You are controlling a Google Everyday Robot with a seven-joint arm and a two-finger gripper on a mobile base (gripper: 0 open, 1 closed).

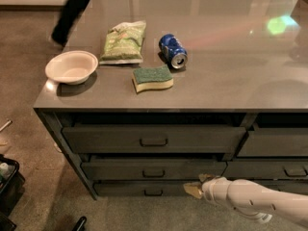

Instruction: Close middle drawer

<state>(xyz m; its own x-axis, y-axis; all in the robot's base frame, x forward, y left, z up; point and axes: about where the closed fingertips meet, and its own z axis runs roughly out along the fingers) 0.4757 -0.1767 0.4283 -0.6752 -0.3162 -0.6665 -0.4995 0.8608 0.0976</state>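
Note:
The middle drawer [154, 170] is a wide dark grey front with a small loop handle [153, 173]. It sits in the left column under the counter, between a taller-fronted drawer [153, 139] and a slimmer one [144, 189]. None of its inside shows. My gripper [195, 188], on a white arm [250, 199], comes in from the lower right. It sits just in front of the drawer fronts, at the lower right corner of the middle drawer, level with the bottom drawer.
On the grey counter [231, 76] lie a white bowl [71, 67], a green chip bag [124, 42], a blue can [173, 51] on its side and a green-and-yellow sponge [152, 78]. More drawers [272, 143] are to the right. A person's legs [72, 11] are at the far left. A dark bin [8, 186] stands at the lower left.

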